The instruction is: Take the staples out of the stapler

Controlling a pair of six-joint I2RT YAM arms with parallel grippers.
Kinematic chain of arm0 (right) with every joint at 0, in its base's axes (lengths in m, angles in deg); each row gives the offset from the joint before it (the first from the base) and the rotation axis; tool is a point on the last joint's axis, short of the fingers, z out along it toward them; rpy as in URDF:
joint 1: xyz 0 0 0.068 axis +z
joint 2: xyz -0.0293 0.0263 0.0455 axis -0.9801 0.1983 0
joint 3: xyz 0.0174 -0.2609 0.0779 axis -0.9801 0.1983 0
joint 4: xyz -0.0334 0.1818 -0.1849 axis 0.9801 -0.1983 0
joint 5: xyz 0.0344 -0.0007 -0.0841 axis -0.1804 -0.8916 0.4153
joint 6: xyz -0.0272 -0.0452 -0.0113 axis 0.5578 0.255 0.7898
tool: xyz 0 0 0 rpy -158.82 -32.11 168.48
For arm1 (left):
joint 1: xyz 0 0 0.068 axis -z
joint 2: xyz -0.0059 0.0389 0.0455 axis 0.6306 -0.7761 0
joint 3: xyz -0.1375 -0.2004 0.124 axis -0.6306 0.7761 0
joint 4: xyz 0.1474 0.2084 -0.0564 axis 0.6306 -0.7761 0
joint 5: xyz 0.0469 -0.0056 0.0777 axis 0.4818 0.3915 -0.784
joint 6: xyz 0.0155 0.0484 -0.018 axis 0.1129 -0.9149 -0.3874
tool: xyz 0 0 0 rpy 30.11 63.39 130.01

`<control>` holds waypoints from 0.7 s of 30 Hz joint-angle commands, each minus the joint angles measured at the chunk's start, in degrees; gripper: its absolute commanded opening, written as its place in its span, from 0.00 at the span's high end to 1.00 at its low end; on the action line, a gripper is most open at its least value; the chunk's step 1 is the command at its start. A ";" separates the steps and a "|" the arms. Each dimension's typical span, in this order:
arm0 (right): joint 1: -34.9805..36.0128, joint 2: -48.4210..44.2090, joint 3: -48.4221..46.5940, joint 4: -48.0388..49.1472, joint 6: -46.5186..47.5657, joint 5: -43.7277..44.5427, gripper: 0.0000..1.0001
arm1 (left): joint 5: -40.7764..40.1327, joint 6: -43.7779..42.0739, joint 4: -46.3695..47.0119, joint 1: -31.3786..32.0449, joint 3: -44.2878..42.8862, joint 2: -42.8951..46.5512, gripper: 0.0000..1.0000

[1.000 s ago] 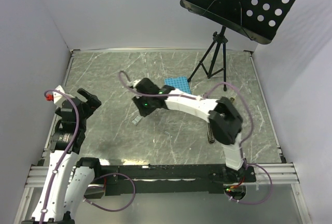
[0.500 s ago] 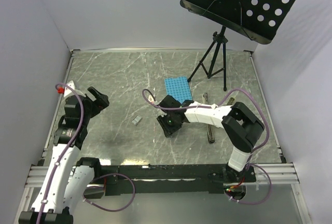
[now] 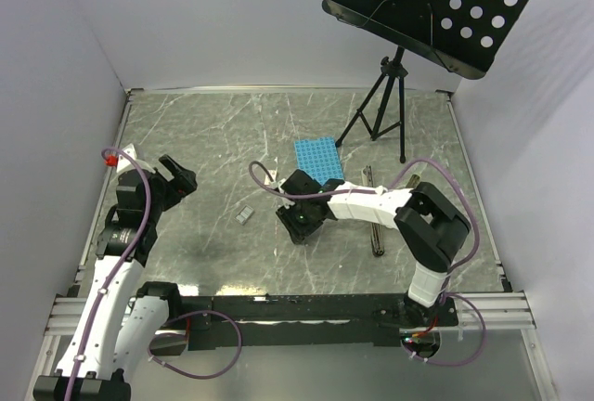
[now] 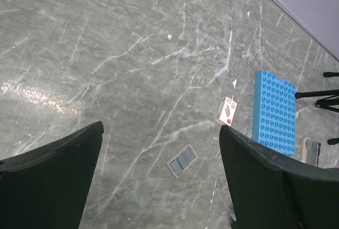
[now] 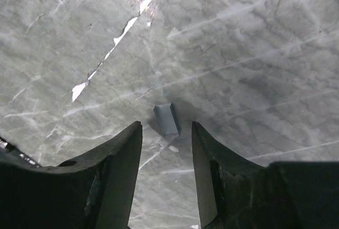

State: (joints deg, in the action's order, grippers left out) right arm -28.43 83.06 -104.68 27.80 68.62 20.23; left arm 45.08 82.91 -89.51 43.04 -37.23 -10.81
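Observation:
The stapler [image 3: 375, 237] lies as a slim black bar right of centre, with my right forearm crossing over its middle. My right gripper [image 3: 299, 220] is low over the table just left of it. In the right wrist view the gripper [image 5: 167, 147] is open, and a small grey strip of staples [image 5: 167, 119] lies flat on the table just beyond its fingertips, untouched. A second flat grey staples piece [image 3: 244, 215] lies further left and also shows in the left wrist view [image 4: 181, 160]. My left gripper [image 3: 176, 178] is open and empty well to the left of it [image 4: 161, 128].
A blue studded plate [image 3: 317, 158] lies behind the right gripper and also shows in the left wrist view [image 4: 274, 112]. A small tan-white block [image 4: 226, 111] sits beside it. A black tripod stand [image 3: 385, 104] stands at the back right, and walls enclose the table.
My right gripper has swung from above the left staples piece to the table just left of the stapler, then edged slightly left. My left gripper has shifted a little to the right.

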 commanded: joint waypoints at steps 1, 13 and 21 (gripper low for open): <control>1.02 1.46 -2.97 -0.63 2.27 3.27 0.50 | 0.07 -0.76 1.95 0.19 0.16 0.60 0.05; 4.27 3.31 -4.37 -2.03 1.57 7.32 0.59 | -0.72 -0.32 1.68 0.19 0.25 1.30 0.04; 5.50 3.66 -4.90 -3.36 1.66 9.43 0.64 | -1.08 -0.06 1.60 0.19 0.25 1.65 0.04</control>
State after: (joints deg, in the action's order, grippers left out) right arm -23.75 85.88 -107.85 25.37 69.93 28.27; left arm 44.64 82.93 -89.53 43.08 -37.23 -10.06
